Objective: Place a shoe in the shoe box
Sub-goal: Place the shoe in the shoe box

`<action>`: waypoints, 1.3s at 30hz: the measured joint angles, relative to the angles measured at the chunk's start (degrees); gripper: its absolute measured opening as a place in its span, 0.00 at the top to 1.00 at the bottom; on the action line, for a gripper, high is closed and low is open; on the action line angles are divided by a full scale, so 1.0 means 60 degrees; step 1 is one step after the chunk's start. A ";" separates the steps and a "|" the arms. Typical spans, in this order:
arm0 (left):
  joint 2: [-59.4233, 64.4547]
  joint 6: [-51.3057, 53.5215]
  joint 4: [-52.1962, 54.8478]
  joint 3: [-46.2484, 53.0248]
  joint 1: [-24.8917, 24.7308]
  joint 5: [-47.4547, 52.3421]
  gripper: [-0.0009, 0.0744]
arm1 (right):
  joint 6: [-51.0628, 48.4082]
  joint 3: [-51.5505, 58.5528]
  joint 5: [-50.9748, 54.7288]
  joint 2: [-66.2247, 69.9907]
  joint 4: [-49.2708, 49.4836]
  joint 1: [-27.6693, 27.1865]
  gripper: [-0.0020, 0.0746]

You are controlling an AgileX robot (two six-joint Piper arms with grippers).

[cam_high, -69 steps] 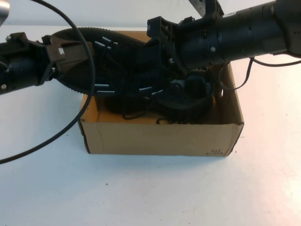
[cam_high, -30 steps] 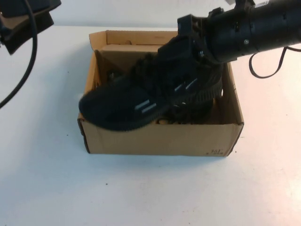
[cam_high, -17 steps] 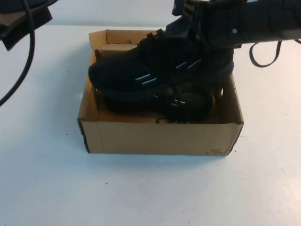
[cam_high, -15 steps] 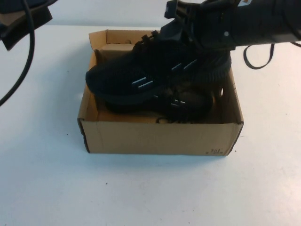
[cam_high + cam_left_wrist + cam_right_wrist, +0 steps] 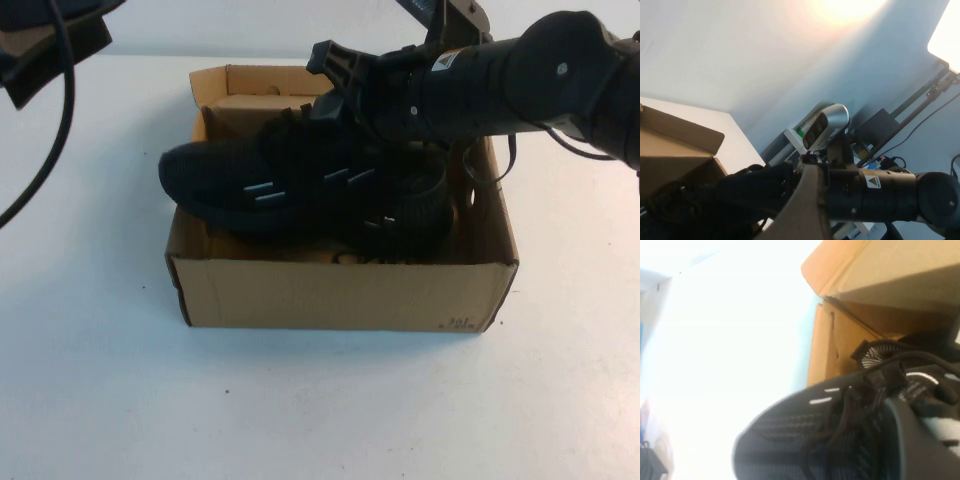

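The black mesh shoe [image 5: 270,185] with white side dashes is held by my right gripper [image 5: 338,108], which is shut on its collar. It hangs level over the brown cardboard shoe box [image 5: 340,292], low in the opening, with its toe past the box's left wall. Its black mate [image 5: 408,215] lies in the box beneath it, mostly hidden. The right wrist view shows the held shoe [image 5: 800,440] in front of the box's corner [image 5: 840,345]. My left gripper [image 5: 50,35] is raised at the far left, away from the box.
The box's lid flap [image 5: 270,80] stands open at the back. A black cable [image 5: 55,150] hangs from the left arm over the table's left side. The right arm [image 5: 520,85] reaches across the box's back right corner. White table [image 5: 320,400] lies all around.
The left gripper let go of the shoe and lifted away to the far left. The right gripper swung the shoe over the box, then moved it left and lower, levelling it.
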 joint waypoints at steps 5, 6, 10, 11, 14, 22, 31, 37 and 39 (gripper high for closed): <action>0.0000 0.0000 0.0000 0.0000 0.0000 0.0000 0.14 | 0.0048 0.0423 -0.0020 0.0048 -0.0228 0.0014 0.94; 0.0000 0.0000 0.0000 0.0000 0.0000 0.0000 0.14 | 0.0055 0.0593 -0.0074 0.0048 -0.0247 0.0014 0.95; 0.0000 0.0000 0.0000 0.0000 0.0000 0.0000 0.14 | 0.0346 0.1368 -0.0572 0.0048 -0.0227 0.0014 0.95; 0.0000 0.0000 0.0000 0.0000 0.0000 0.0000 0.14 | 0.0497 0.1590 -0.0755 0.0048 -0.0226 0.0014 0.95; 0.0000 0.0000 0.0000 0.0000 0.0000 0.0015 0.14 | 0.0753 0.2130 -0.1204 0.0048 -0.0180 0.0014 0.95; 0.0000 0.0000 0.0000 0.0000 0.0000 0.0015 0.14 | 0.0688 0.2639 -0.1485 0.0048 -0.0553 0.0014 0.95; 0.0000 0.0000 0.0000 0.0000 0.0000 0.0015 0.14 | -0.0156 0.2639 -0.1341 0.0048 -0.0525 0.0014 0.70; 0.0000 0.0000 0.0156 0.0000 0.0000 0.0015 0.20 | -0.1133 0.2639 -0.1518 -0.0375 -0.0489 0.0014 0.51; 0.0000 0.0000 0.0360 0.0000 0.0000 0.0015 0.29 | -0.1597 0.2639 -0.1612 -0.0742 -0.0469 0.0014 0.50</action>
